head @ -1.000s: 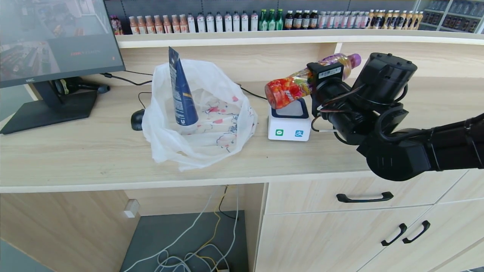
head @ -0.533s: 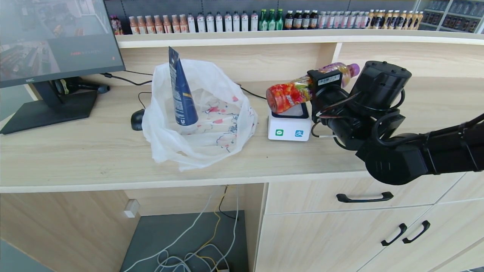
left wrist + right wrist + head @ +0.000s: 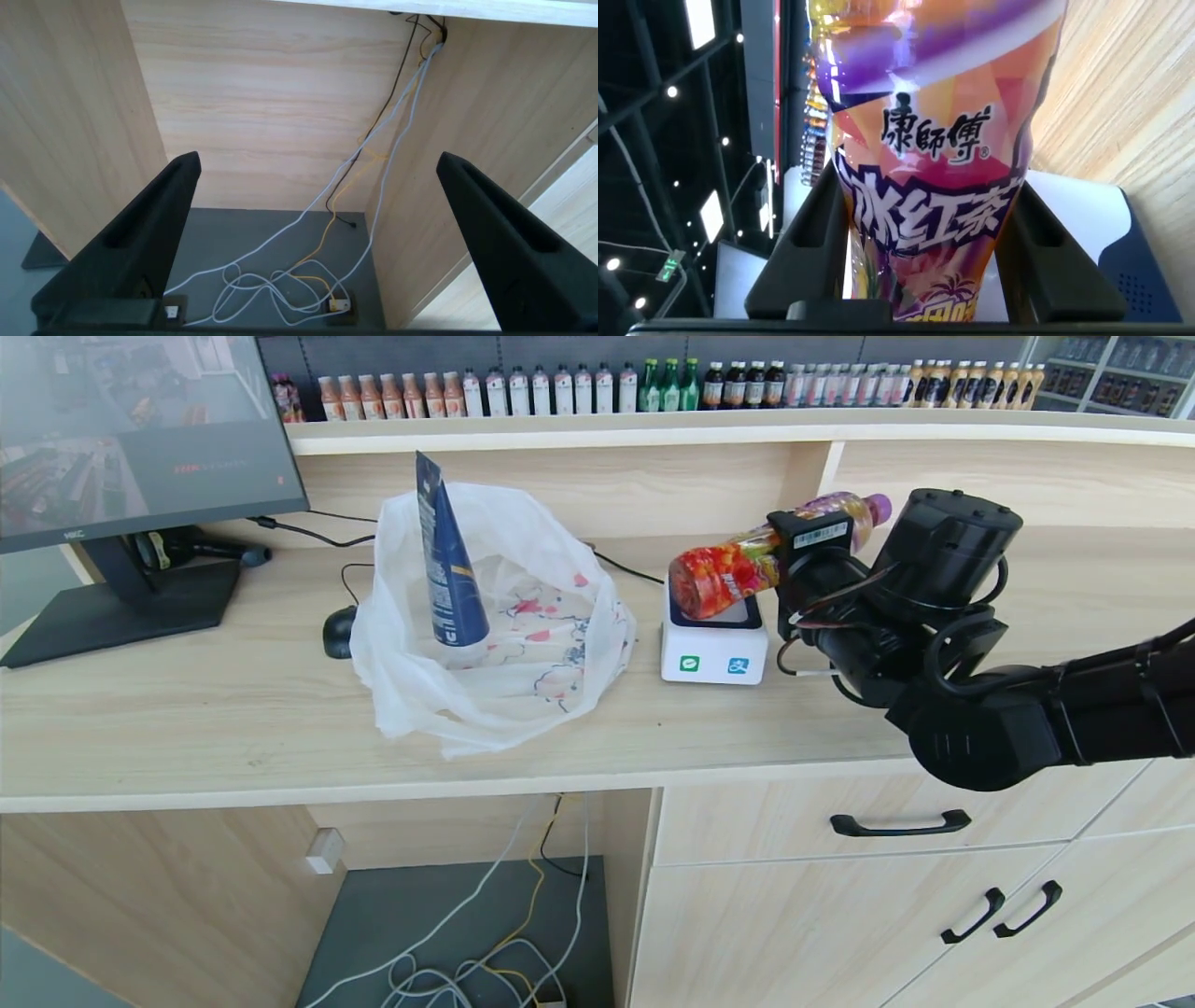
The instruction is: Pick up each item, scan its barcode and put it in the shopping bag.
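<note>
My right gripper (image 3: 801,549) is shut on a drink bottle (image 3: 738,567) with an orange and purple label and a purple cap. The bottle lies nearly level, its base just above the dark top of the white barcode scanner (image 3: 714,642). In the right wrist view the bottle (image 3: 924,177) sits between the two black fingers (image 3: 817,233), over the scanner (image 3: 1083,243). A white shopping bag (image 3: 495,616) stands open to the scanner's left, with a dark blue tube (image 3: 448,560) upright inside. My left gripper (image 3: 318,243) is open, low in front of the counter, with nothing between its fingers.
A monitor (image 3: 140,439) stands at the counter's far left, a black mouse (image 3: 338,631) beside the bag. A raised ledge (image 3: 747,429) with a row of bottles runs behind. Drawers with black handles (image 3: 901,823) sit below the counter on the right; cables (image 3: 308,280) lie on the floor beneath.
My right gripper has lowered the bottle and shifted it slightly right, bringing its base closer over the scanner. The bag and tube have not moved.
</note>
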Motion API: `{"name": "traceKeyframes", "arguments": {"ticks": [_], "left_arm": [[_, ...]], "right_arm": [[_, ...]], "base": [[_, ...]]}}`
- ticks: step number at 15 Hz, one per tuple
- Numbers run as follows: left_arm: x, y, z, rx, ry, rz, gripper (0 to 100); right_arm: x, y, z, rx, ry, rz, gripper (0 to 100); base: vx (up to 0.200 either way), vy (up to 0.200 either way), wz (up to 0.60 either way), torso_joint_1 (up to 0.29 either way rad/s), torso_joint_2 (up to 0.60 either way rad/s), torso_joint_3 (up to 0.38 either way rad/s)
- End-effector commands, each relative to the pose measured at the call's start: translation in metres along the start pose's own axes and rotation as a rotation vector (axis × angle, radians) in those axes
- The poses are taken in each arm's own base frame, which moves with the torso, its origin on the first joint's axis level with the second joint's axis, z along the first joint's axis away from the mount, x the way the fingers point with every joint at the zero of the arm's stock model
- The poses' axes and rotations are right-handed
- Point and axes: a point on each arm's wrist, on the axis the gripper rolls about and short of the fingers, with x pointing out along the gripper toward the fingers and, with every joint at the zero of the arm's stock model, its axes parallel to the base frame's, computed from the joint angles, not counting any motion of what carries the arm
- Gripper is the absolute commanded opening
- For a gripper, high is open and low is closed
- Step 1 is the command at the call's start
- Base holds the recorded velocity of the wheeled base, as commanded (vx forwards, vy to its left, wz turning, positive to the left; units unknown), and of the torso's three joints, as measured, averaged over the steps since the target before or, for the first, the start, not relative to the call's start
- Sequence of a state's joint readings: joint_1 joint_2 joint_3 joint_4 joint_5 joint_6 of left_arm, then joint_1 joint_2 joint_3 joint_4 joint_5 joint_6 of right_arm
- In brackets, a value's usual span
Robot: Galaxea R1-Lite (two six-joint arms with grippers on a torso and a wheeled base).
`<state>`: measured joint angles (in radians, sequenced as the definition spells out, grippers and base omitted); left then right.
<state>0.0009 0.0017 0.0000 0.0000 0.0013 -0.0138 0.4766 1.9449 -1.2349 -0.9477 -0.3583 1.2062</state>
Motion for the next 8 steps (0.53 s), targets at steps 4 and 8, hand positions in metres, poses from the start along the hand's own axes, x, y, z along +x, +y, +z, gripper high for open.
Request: {"name": "traceKeyframes", "arguments": {"ticks": [4,8], "left_arm": [[0.0,0.0,0.0,-0.002,0.001,-0.001,100],[0.0,0.0,0.0,0.0,0.0,-0.001,100]], "right_arm": [[0.0,0.001,0.004,-0.002,-0.009,0.003,0],[-0.004,0.019,0.012,-0.002,-0.008,0.016,0]], "base": [[0.0,0.0,0.0,0.0,0.0,0.0],[0.0,0.0,0.0,0.0,0.0,0.0]]}}
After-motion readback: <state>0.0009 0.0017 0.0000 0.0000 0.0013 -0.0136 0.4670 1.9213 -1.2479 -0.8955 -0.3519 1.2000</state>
